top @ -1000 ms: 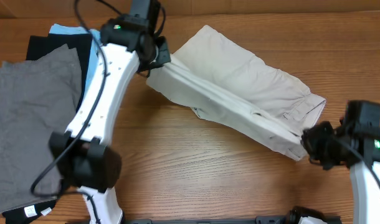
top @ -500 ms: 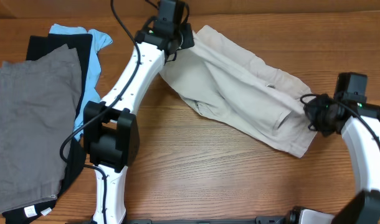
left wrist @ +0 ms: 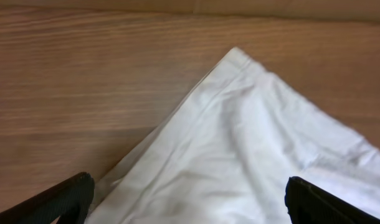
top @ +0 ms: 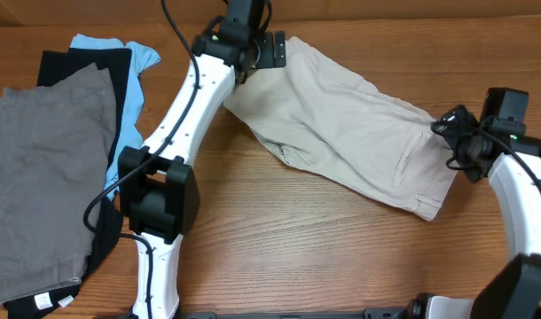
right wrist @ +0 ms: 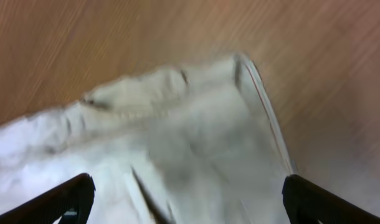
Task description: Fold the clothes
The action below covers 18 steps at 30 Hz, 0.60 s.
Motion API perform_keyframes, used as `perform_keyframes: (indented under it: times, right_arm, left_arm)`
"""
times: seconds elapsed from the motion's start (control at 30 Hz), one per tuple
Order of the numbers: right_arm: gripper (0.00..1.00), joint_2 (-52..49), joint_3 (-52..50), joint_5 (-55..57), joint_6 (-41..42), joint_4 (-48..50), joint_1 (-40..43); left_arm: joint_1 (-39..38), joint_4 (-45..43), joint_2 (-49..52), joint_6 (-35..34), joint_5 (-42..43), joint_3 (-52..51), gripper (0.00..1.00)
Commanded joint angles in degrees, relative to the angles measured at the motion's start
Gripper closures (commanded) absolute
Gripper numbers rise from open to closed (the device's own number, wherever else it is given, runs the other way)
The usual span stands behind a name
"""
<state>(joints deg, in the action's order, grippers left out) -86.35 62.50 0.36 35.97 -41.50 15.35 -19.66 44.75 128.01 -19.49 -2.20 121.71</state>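
The clothes, pale beige shorts (top: 359, 133), lie folded in a slanted band from the far middle to the right of the table. My left gripper (top: 270, 50) hovers over their far left corner, jaws wide apart with nothing between them. In the left wrist view the shorts (left wrist: 252, 149) lie flat under the left gripper (left wrist: 190, 205), with a corner pointing away. My right gripper (top: 455, 143) is open above the shorts' right end by the waistband. The right wrist view is blurred; the cloth (right wrist: 177, 143) lies below the open right gripper (right wrist: 190, 205).
A pile at the left holds darker grey shorts (top: 49, 168) on top, a black garment (top: 71, 64) and a light blue garment (top: 133, 62). Bare wooden table (top: 297, 248) lies in front of the beige shorts. The left arm stretches across the middle.
Both grippers carried the shorts' near edge over to the far side, then opened and let go. The shorts now lie folded flat.
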Motion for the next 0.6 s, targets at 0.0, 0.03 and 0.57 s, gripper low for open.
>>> perform_keyframes:
  times: [0.0, 0.03, 0.57]
  right_arm:
    - [0.0, 4.6, 3.8, -0.3, -2.1, -8.0, 0.9]
    - [0.0, 5.0, 3.9, -0.4, -2.2, -12.2, 1.9]
    - [0.12, 1.4, -4.9, -13.0, -9.7, -13.0, 2.6]
  left_arm:
    - [0.6, 4.6, 0.5, 8.3, -0.3, 3.3, 0.0]
    - [0.6, 6.7, 0.5, 10.5, -0.6, 3.3, 0.0]
    - [-0.2, 1.4, 11.9, 30.4, 9.5, 3.1, 0.16]
